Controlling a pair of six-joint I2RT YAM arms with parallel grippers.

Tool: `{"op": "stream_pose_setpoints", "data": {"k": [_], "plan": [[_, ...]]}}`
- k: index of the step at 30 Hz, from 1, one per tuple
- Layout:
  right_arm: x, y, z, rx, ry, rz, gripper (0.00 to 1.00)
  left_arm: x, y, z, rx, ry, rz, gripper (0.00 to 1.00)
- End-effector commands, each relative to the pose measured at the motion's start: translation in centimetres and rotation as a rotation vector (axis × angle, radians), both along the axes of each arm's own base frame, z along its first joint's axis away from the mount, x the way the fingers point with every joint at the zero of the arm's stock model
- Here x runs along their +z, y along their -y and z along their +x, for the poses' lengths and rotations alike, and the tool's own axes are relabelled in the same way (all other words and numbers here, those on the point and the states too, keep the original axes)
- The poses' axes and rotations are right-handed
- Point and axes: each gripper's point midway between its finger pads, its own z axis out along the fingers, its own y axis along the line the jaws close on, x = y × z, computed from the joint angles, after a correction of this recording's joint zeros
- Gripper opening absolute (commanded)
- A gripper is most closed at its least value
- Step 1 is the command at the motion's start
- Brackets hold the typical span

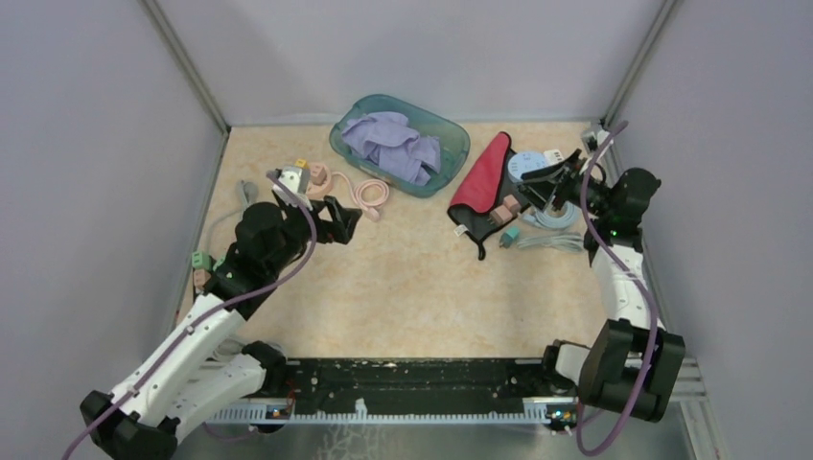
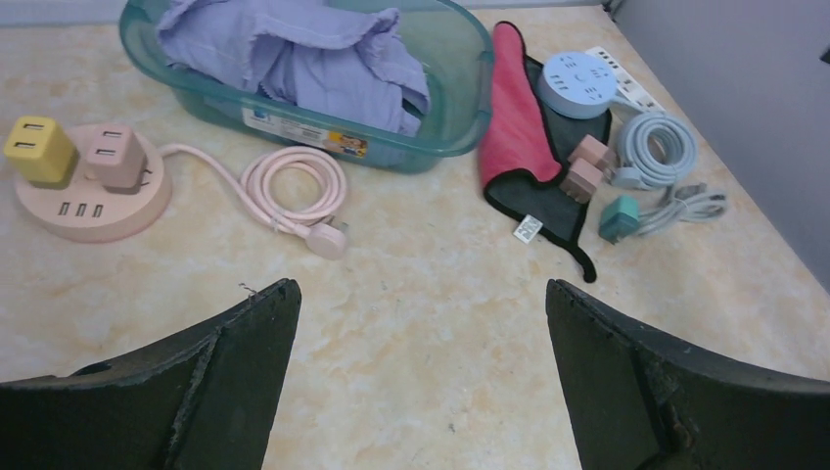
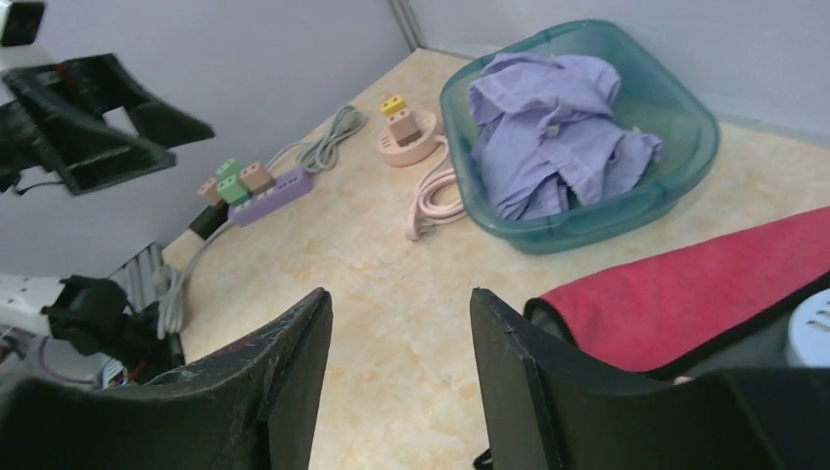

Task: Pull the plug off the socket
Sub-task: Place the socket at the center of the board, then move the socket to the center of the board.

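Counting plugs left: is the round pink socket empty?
No, a yellow cube plug and a pink cube plug stand on the round pink socket.

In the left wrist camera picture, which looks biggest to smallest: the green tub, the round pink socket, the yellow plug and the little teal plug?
1. green tub
2. round pink socket
3. yellow plug
4. teal plug, though the order of this and the yellow one is unsure.
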Motion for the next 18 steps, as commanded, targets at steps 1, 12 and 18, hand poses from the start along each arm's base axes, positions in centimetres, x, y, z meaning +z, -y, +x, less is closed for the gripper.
{"op": "stream_pose_setpoints", "data": {"k": [1, 12, 18], "plan": [[3.0, -2.4, -3.2, 0.104, 0.192, 0.007, 0.56, 0.1, -0.3, 1.6, -0.03, -0.038, -0.023, 1.0], [2.3, -3.3, -3.6, 0.119, 0.176, 0.005, 0.56, -2.7, -2.8, 9.7, 0.005, -0.165, 0.051, 0.96], [1.5, -3.6, -3.4, 0.125, 0.159, 0.007, 0.57, -2.4, -4.6, 13.0, 0.079, -0.108, 0.196, 0.97]]}}
